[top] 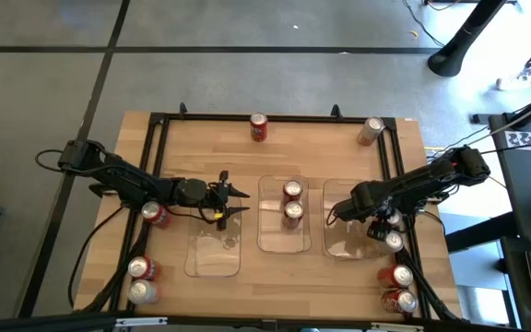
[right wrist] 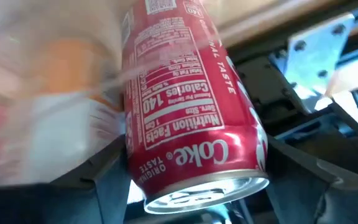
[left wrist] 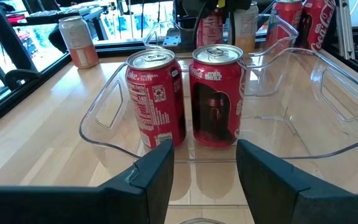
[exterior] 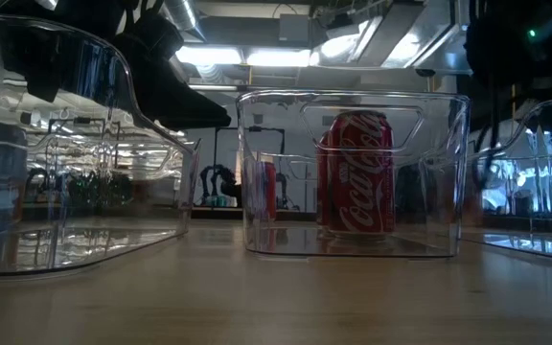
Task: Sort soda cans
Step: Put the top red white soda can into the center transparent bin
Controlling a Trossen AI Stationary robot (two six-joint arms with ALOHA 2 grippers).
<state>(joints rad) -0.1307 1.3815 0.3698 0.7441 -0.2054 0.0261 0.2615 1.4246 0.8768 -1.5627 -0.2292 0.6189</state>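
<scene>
Two red soda cans (top: pixel 291 202) stand upright in the middle clear tray (top: pixel 267 242); the left wrist view shows both cans (left wrist: pixel 185 93) just beyond my fingers. My left gripper (top: pixel 244 202) hovers open beside that tray, its fingers (left wrist: pixel 157 174) empty. At the table's right edge my right gripper (top: pixel 381 223) is shut on a red Coke can (right wrist: pixel 191 106). Loose cans stand near left (top: pixel 142 279), near right (top: pixel 399 288) and along the far edge (top: pixel 258 127). My right gripper pinches the red can's round body, near its silver top end (right wrist: pixel 166 177), one finger on each side. The fingers (right wrist: pixel 107 186) come slanting down from above, along the can's sides. Whether the can's bottom rests on the table is hidden.
Clear trays flank the middle one at left (top: pixel 215 251) and right (top: pixel 344 242). A black metal frame (top: pixel 155 166) rims the tabletop. Another can (top: pixel 394 242) stands right beside my right gripper, one red can (top: pixel 155 214) stands by my left arm, and a copper can (top: pixel 371 130) sits far right.
</scene>
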